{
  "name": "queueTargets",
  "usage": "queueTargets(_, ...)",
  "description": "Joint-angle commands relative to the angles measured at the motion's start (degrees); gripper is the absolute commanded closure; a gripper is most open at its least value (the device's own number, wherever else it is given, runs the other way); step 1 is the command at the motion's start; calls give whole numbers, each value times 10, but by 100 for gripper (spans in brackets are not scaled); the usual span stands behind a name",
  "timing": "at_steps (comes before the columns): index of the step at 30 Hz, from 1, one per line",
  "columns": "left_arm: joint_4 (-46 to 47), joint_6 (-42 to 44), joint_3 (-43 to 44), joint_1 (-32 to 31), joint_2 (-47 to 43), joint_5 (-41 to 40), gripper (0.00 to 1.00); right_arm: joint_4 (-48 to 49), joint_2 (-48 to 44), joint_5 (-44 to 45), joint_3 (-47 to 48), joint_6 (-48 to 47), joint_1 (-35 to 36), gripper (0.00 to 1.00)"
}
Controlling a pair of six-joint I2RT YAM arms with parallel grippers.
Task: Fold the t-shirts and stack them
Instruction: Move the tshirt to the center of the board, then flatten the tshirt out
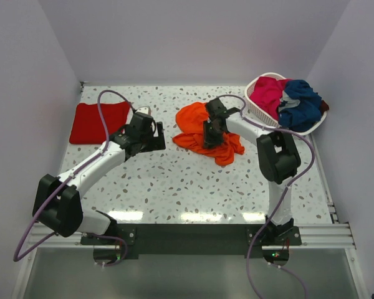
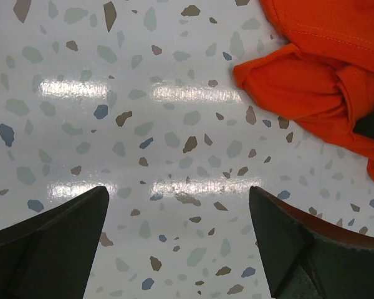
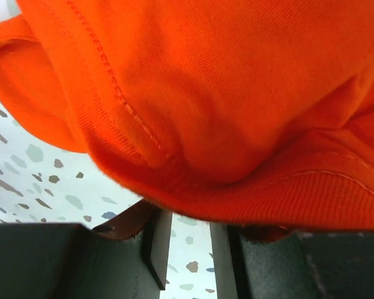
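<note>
— On tabletop (image 1: 174, 187): orange tee (image 1: 190, 118) crumpled mid, red tee (image 1: 90, 123) flat far left?
— Yes; right claw (image 3: 190, 246) nearly pressed together at orange hem, hold unclear; left claw (image 2: 177, 205) spread beside. Pinch one layer only, lift slowly.

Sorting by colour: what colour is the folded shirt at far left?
The folded t-shirt is red; top external view.

White arms (image 1: 93, 165), black joints (image 1: 277, 156), lilac cables (image 1: 103, 118)
</note>
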Motion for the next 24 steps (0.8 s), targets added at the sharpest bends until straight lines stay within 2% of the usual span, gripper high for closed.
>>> queueTargets(1,1,-5,-2,0,-21,-14,0,-4,-5,-3,27,-1,2,74)
queueTargets(2,1,-6,-2,0,-22,-15,0,-3,-9,-3,27,-2,2,80)
queueTargets(3,1,-6,-1,0,-23,-15,0,-5,-19,-3,29,-2,3,92)
queueTargets(6,0,-4,-2,0,-26,-19,0,-34,-42,4,52,-2,4,100)
queueTargets(9,3,2,-2,0,-28,-23,0,-71,-63,21,84,-5,1,100)
queueTargets(13,14,21,5,0,-24,-16,0,-93,-144,47,112,10,-7,100)
queueTargets(18,43,60,32,0,-6,1,0,-156,-229,131,186,1,-35,100)
queueTargets(24,75,105,89,-2,51,65,0,-241,-296,180,249,-22,-79,100)
